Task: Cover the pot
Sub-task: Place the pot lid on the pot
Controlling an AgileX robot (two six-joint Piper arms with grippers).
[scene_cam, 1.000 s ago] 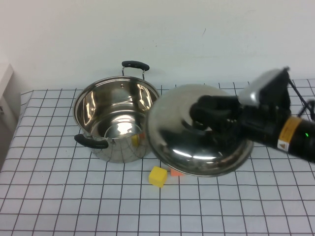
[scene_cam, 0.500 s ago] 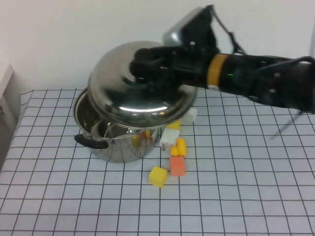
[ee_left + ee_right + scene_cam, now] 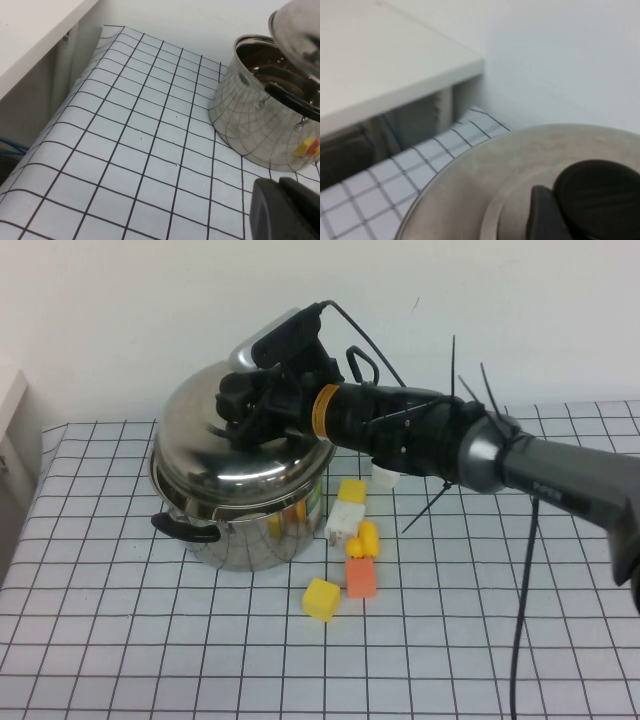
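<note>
The shiny steel pot (image 3: pixel 240 535) with black loop handles stands at the back left of the checkered table. My right gripper (image 3: pixel 250 405) is shut on the black knob (image 3: pixel 600 195) of the domed steel lid (image 3: pixel 235 450) and holds the lid over the pot's mouth. In the left wrist view the lid (image 3: pixel 300 30) sits tilted, with a gap above the rim of the pot (image 3: pixel 250 125) on that side. My left gripper (image 3: pixel 280 200) is shut and empty, low over the table to the left of the pot, outside the high view.
Loose blocks lie right of the pot: a yellow cube (image 3: pixel 321 599), an orange block (image 3: pixel 360 578), a white block (image 3: pixel 345 520) and small yellow pieces (image 3: pixel 366 537). A white shelf (image 3: pixel 35 30) borders the table's left edge. The wall stands close behind.
My right arm has carried the lid leftward from beside the pot, raised it over the rim, then lowered it toward the pot's mouth. The blocks it hid now show.
</note>
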